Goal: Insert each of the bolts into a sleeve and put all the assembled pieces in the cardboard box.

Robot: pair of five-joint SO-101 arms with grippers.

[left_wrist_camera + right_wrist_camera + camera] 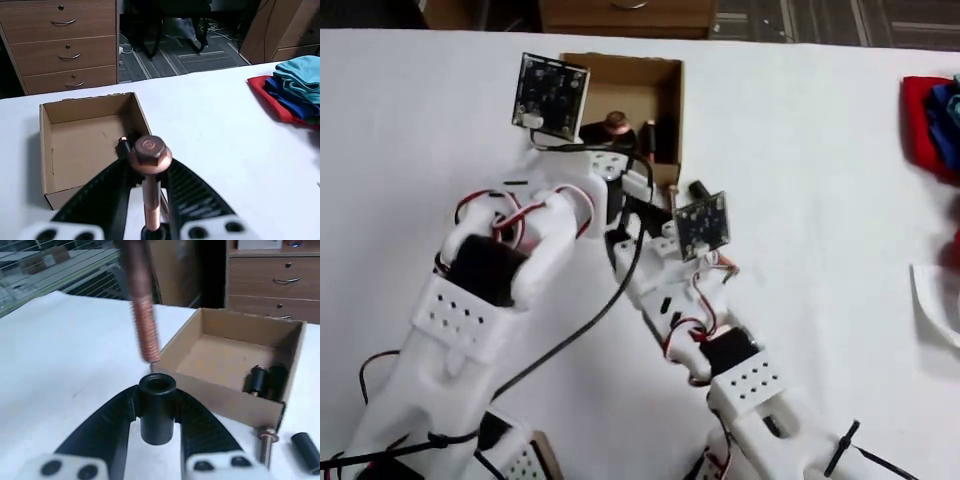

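1. Setting: white table (820, 150) in an office room, with a wooden drawer unit (65, 45) on the floor beyond its far edge.
2. Cardboard box (670, 75): open-topped, sitting on the far middle of the table, directly ahead of both arms.
3. Left gripper (149, 169): jaws closed on a copper bolt (150, 152), clamped on the shank just under the hex head. It is raised over the box's near wall.
4. Right gripper (156, 399): jaws closed around a black sleeve (157, 417), which is held upright with its bore facing up, on the table side of the box's near wall.
5. Bolt and sleeve: the bolt's threaded end hangs just above the sleeve's opening, slightly off to one side. The tip has not entered the bore.
6. Boxed pieces (257, 380): two black sleeves side by side against one inner wall of the box, with copper showing at the end of one.
7. Loose bolt (267, 440): on the table just outside the box's near corner.
8. Loose sleeve (305, 450): lying beside the loose bolt, apart from it.
9. Folded cloths (295, 90): a red and blue stack at the table's right edge, well apart from the box.
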